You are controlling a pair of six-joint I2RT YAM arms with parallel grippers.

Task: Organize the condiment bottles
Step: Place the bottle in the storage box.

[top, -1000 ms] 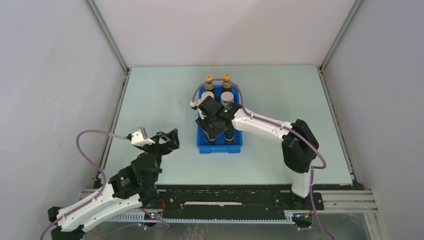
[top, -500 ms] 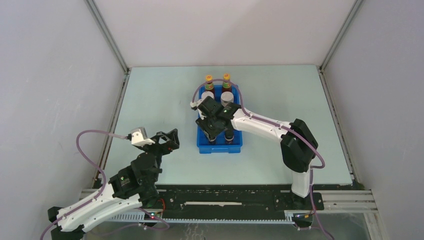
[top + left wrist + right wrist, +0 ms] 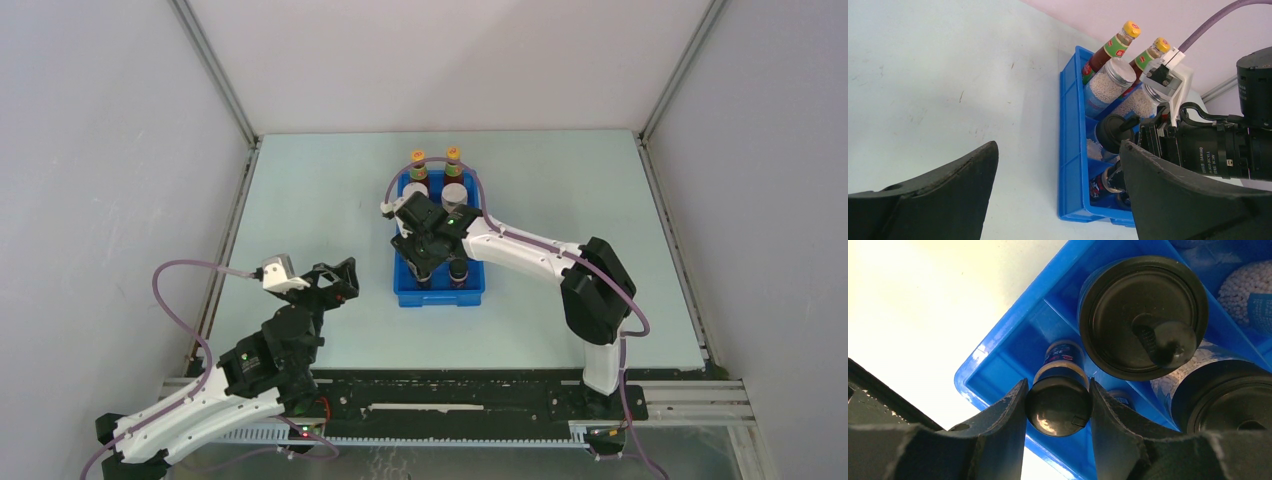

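The left gripper (image 3: 338, 282) hangs over the bare bench (image 3: 320, 190) at the near left, its jaws spread wide and holding nothing, well apart from the blue tray (image 3: 440, 297) on its right. The right gripper (image 3: 1058, 386) reaches down into the near left compartment of that tray. It is clenched on the black cap of a tiny dark jar (image 3: 1059, 410), one finger pressed to each side of the cap. The jar stands upright inside the compartment; whether its base rests on the tray floor cannot be told. The second tiny dark jar (image 3: 458, 270) sits just beside it in the near right compartment, in plain view beside the gripper. In the next row stand two pale black-lidded jars (image 3: 1143, 315), side by side. Beyond them are two clear grey-lidded jars (image 3: 1110, 82) with blue labels, filled with pale grains. At the far end of the tray two red sauce bottles (image 3: 1108, 50) with yellow caps stand upright, side by side.
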